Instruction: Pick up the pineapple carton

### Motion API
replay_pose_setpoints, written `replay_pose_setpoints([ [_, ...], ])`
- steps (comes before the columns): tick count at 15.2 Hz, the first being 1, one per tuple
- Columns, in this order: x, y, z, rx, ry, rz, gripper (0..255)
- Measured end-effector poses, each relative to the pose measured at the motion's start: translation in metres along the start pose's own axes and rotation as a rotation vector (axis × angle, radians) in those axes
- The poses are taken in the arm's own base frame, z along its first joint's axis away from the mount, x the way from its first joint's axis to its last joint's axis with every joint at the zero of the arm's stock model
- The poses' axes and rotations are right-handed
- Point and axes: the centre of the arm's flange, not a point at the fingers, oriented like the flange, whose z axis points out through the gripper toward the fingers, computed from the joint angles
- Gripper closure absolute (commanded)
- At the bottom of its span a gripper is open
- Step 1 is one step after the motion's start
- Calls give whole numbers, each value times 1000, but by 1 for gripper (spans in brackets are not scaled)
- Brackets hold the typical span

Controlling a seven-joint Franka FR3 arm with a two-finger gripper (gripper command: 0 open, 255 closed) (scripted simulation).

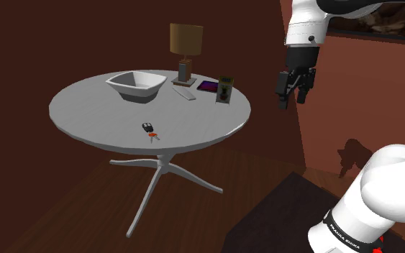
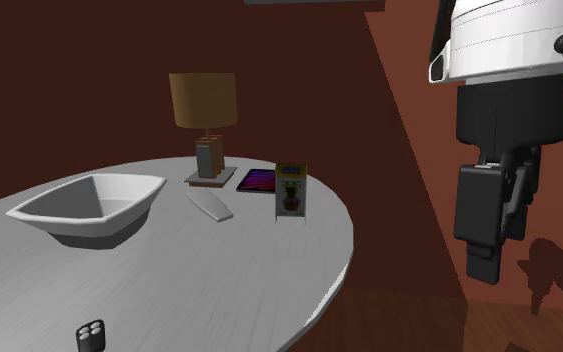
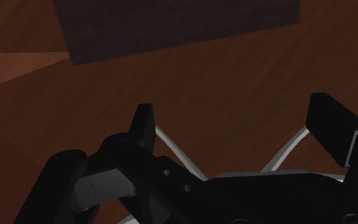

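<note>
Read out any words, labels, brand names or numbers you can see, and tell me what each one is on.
No text can be read for certain.
White arm, black band: white lettering, too small to read.
Pineapple carton, yellow top strip: print too blurred to read.

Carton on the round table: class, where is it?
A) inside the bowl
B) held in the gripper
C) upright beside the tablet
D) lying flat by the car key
C: the carton stands upright on the table next to the tablet, apart from the bowl, with the gripper beyond the table's edge.
</note>
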Motion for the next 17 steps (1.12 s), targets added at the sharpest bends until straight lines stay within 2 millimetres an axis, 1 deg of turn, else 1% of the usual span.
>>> replay_pose_setpoints([
  [1, 0, 0, 0, 0, 0, 0, 0],
  [2, 5, 3, 1, 0, 2, -8, 0],
  [6, 42, 28, -1, -3, 18, -68, 0],
  [8, 66, 42, -1, -5, 26, -102, 0],
  [9, 75, 46, 2, -6, 30, -120, 0],
  [11, 94, 56, 0, -7, 39, -155, 0],
  [14, 127, 73, 0, -10, 53, -207, 0],
  [15, 138, 81, 2, -11, 57, -224, 0],
  [17, 162, 87, -1, -13, 67, -259, 0],
])
